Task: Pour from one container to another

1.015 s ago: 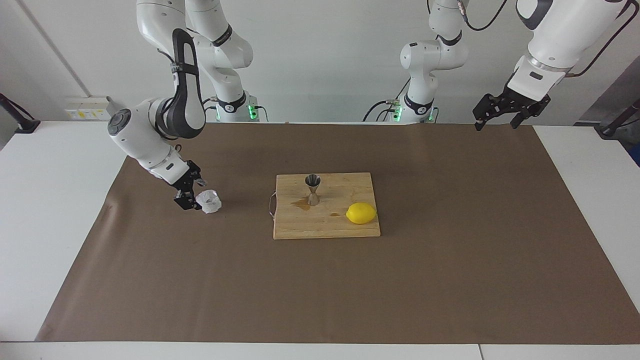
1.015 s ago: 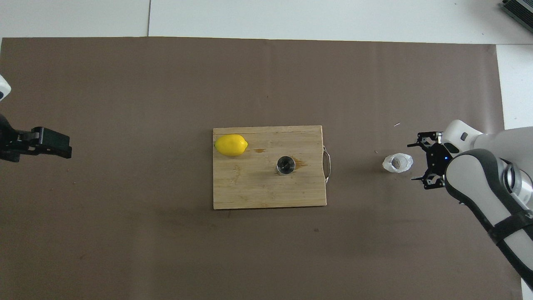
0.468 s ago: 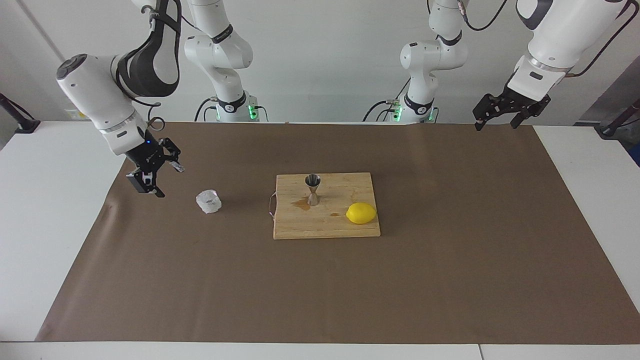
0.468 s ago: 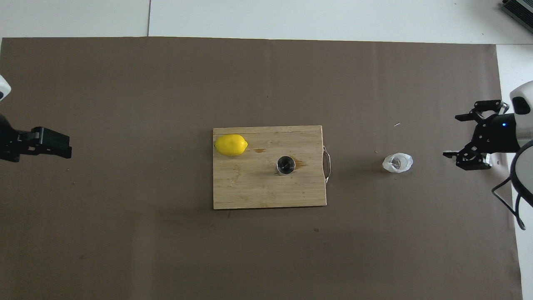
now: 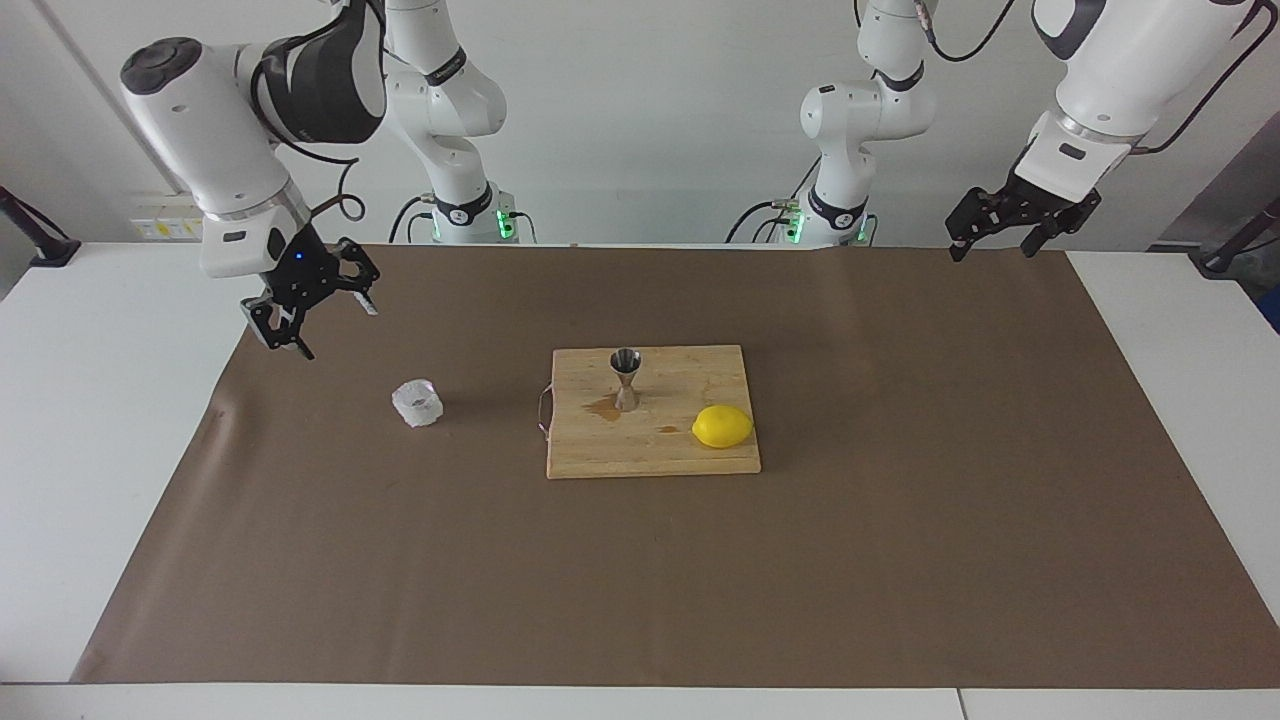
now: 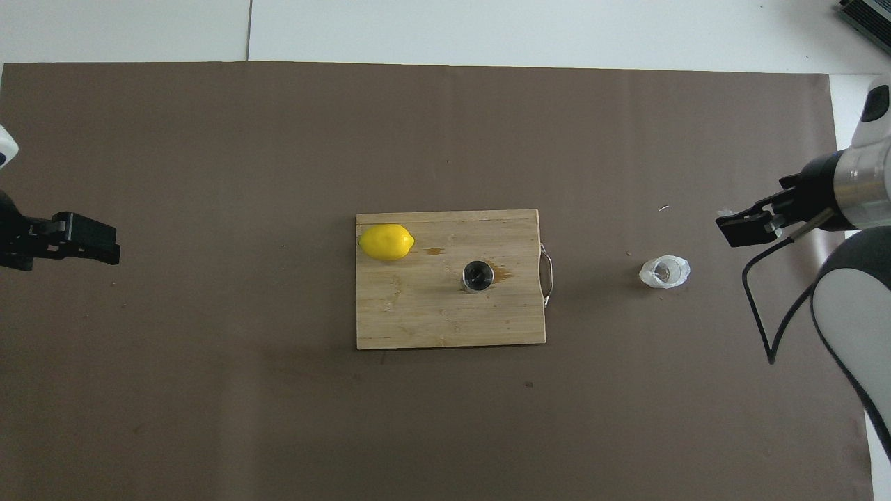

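The small crinkly whitish plastic cup (image 5: 417, 403) (image 6: 665, 272) stands upright by itself on the brown mat, between the cutting board and the right arm's end of the table. A shiny metal jigger (image 5: 626, 378) (image 6: 477, 275) stands on the wooden cutting board (image 5: 660, 455) (image 6: 418, 313), with a brown wet stain at its foot. My right gripper (image 5: 330, 325) (image 6: 745, 229) hangs open and empty in the air over the mat's edge at its own end, well apart from the cup. My left gripper (image 5: 992, 250) (image 6: 104, 247) waits open and empty over the mat's other end.
A yellow lemon (image 5: 722, 426) (image 6: 386, 242) lies on the board's corner toward the left arm's end. The board has a wire handle (image 6: 548, 273) on the side that faces the cup. The brown mat (image 5: 640, 580) covers most of the white table.
My right gripper has drawn back from the cup and risen toward its own end of the table. The cup, the jigger and the left arm have not moved.
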Available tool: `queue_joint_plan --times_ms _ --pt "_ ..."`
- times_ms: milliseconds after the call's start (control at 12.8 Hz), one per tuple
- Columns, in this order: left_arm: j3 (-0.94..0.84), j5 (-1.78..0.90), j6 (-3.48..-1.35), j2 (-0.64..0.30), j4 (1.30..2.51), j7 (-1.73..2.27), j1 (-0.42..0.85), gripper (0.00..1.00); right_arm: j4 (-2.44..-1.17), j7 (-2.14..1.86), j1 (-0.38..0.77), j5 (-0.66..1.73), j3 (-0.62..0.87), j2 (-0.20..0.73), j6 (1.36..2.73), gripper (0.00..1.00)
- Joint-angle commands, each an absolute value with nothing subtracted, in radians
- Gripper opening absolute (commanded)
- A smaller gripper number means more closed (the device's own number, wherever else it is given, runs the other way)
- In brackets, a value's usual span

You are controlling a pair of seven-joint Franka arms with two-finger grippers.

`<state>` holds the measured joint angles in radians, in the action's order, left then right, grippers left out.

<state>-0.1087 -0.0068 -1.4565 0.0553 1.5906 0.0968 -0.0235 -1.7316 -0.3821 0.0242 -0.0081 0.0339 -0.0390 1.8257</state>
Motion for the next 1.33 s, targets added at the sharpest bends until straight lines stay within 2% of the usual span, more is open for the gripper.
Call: queue_joint_plan --times_ms 0,156,390,1015,1249 --pt "-0.098 -0.011 -1.450 0.078 1.611 0.095 -0.015 1.00 -1.625 0.020 0.038 -0.034 0.040 -0.018 1.682 1.00" --pt "-0.098 -0.011 -1.450 0.078 1.611 0.095 -0.015 1.00 -1.579 0.246 0.038 -0.018 0.037 -0.024 1.623 1.00" --pt "-0.098 -0.011 -1.450 0.078 1.611 0.095 -0.015 1.00 -1.484 0.314 0.025 -0.018 0.028 -0.018 1.516 1.00" --pt "-0.098 -0.011 -1.450 0.078 1.611 0.094 -0.015 1.00 -1.610 0.308 0.031 -0.002 0.026 -0.090 1.500 1.00" --pt "-0.098 -0.011 -1.450 0.078 1.611 0.095 -0.015 1.00 -1.614 0.319 0.032 -0.002 0.026 -0.092 1.499 1.00"
